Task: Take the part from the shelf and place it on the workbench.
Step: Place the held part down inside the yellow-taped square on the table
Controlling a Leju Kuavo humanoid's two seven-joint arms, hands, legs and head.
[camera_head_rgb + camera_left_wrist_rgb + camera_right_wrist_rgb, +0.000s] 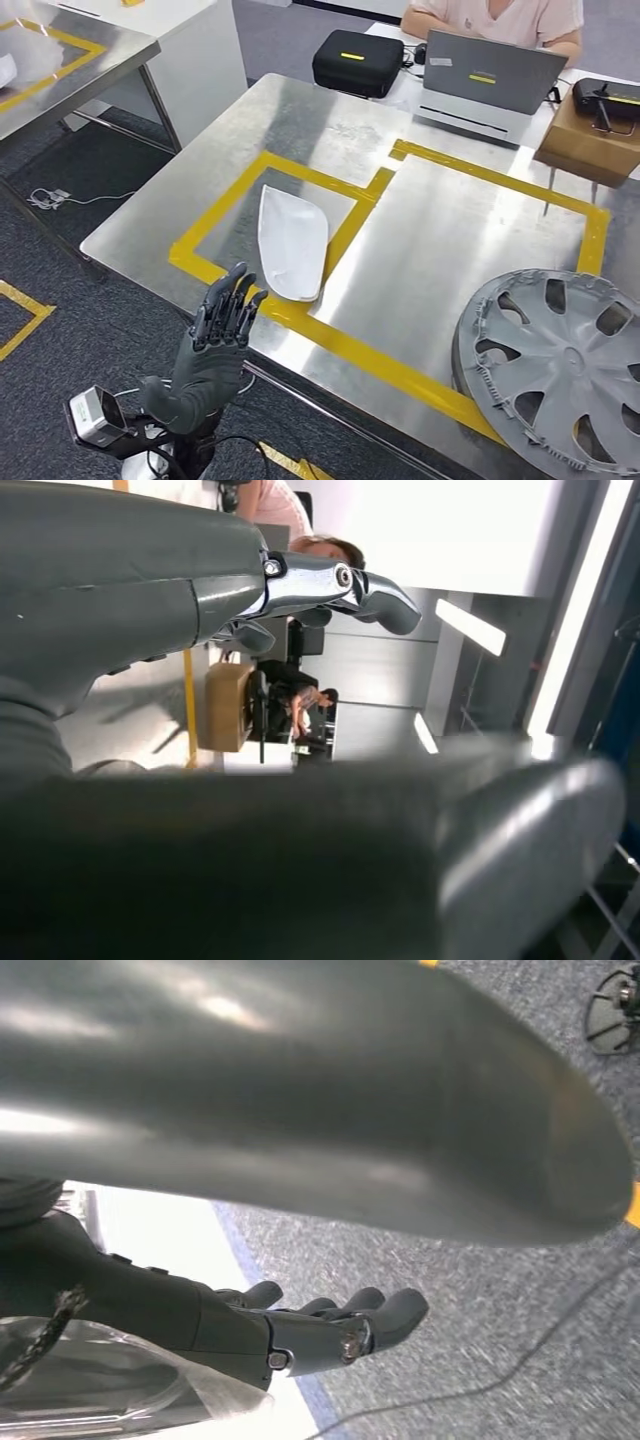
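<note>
- Nearest the head camera, the left hand point(215, 345) is raised just off the near edge of the tabletop, upright, dark fingers point(226, 305) straight and apart, holding nothing.
- One white, flat, teardrop-shaped plastic part point(293, 242) lies on the brushed-steel tabletop point(445, 250), inside the smaller yellow-taped rectangle point(226, 205), its rounded near end overlapping the tape.
- One grey plastic wheel cover point(555, 365) with open slots lies at the right near corner, well apart from the part.
- Right hand point(317, 1330) hangs over grey carpet, fingers extended and slightly spread, nothing in them.
- Beyond the far edge: one black zipped case point(358, 62), one grey laptop point(490, 82), one brown cardboard box point(589, 140).
- One person in a pink top point(494, 18) sits behind the laptop.
</note>
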